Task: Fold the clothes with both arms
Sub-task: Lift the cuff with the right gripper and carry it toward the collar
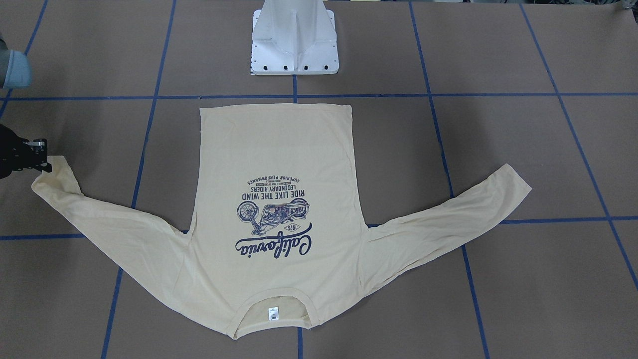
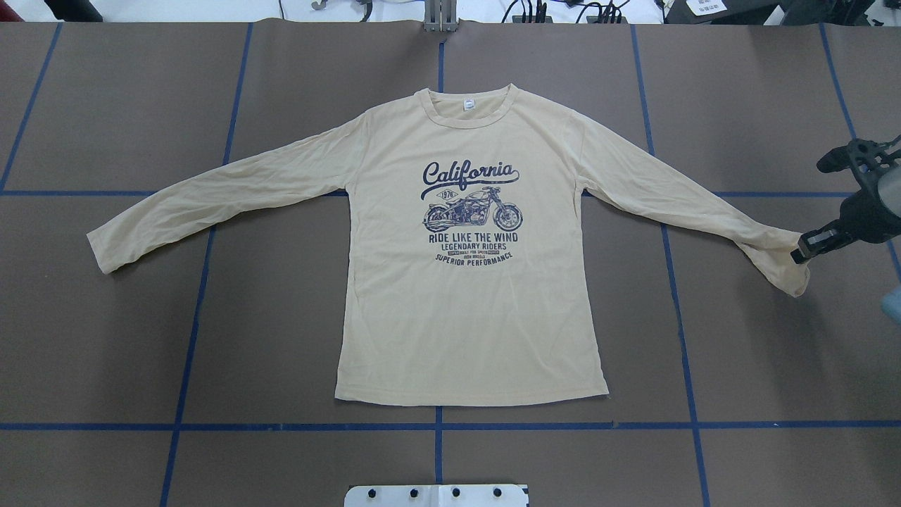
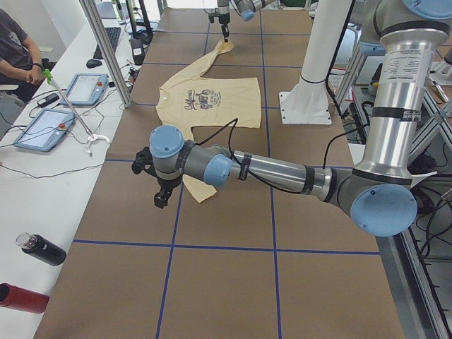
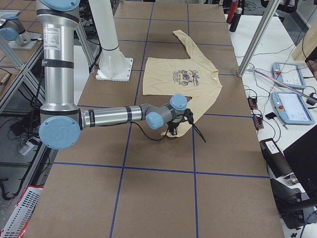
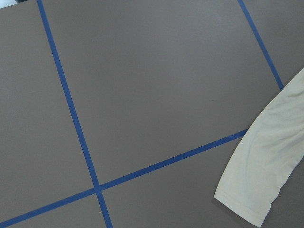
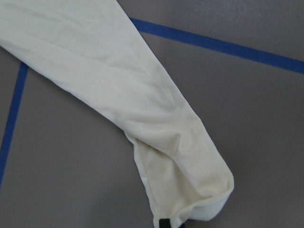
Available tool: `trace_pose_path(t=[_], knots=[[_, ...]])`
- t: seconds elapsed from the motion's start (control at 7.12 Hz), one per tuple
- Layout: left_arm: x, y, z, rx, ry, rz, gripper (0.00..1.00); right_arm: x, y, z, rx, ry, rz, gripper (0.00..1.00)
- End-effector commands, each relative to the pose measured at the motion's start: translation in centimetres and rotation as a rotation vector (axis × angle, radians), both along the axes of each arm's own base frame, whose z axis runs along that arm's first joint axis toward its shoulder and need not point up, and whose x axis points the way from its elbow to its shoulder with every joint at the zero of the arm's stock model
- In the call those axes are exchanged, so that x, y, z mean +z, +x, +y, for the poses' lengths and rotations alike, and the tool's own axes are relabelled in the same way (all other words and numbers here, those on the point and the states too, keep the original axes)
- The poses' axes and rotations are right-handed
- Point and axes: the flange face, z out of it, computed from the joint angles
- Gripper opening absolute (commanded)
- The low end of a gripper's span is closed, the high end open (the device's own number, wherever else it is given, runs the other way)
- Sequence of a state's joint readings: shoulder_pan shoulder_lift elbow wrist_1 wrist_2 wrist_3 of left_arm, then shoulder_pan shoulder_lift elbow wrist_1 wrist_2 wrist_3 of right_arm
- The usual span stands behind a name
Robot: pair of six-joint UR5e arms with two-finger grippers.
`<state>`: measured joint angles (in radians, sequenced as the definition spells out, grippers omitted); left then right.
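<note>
The cream-yellow long-sleeved T-shirt (image 2: pixel 464 303) lies flat and print-up on the brown table, sleeves spread, neck away from the robot's base; it also shows in the front view (image 1: pixel 274 149). My right gripper (image 2: pixel 802 250) is at the end of the right sleeve and shut on its cuff (image 6: pixel 190 199), which bunches up at the fingertips; in the front view the gripper (image 1: pixel 44 167) is at the left edge. My left gripper (image 3: pixel 161 198) shows only in the left side view, hovering beside the left sleeve cuff (image 5: pixel 256 190). I cannot tell whether it is open or shut.
The white pedestal base (image 1: pixel 294 45) stands behind the shirt's hem. Blue tape lines (image 2: pixel 436 426) grid the table. A side bench with tablets (image 3: pixel 42 127), bottles (image 3: pixel 42 248) and a seated person (image 3: pixel 18 49) runs along the far edge, with metal posts (image 3: pixel 106 49).
</note>
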<state>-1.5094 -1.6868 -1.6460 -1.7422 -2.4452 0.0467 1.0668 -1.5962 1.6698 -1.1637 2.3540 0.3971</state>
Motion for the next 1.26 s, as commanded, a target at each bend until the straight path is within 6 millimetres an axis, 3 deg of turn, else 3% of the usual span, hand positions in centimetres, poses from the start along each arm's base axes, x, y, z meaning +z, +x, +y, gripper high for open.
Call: trace_pose_path(t=[0.0,0.42,0.7,0.84,1.12], knots=[[-0.3,0.0,-0.1,0.000,0.003,0.002,1.00,-5.9,-1.4,-2.4,0.032,0.006,-0.083,0.00],[-0.1,0.0,-0.3,0.000,0.000,0.002,1.00,-19.0,-4.4,-6.8,0.094,-0.135,-0.282,0.00],[0.7,0.0,-0.5,0.001,-0.014,0.000,1.00,-29.8,-6.7,-10.3,0.172,-0.239,-0.364,0.00],[0.7,0.0,-0.5,0.000,-0.015,0.000,1.00,-33.6,-7.9,-12.3,0.198,-0.284,-0.385,0.00],[1.0,-0.1,-0.4,0.000,-0.019,0.000,1.00,-41.0,-11.4,-18.4,0.233,-0.343,-0.392,0.00]])
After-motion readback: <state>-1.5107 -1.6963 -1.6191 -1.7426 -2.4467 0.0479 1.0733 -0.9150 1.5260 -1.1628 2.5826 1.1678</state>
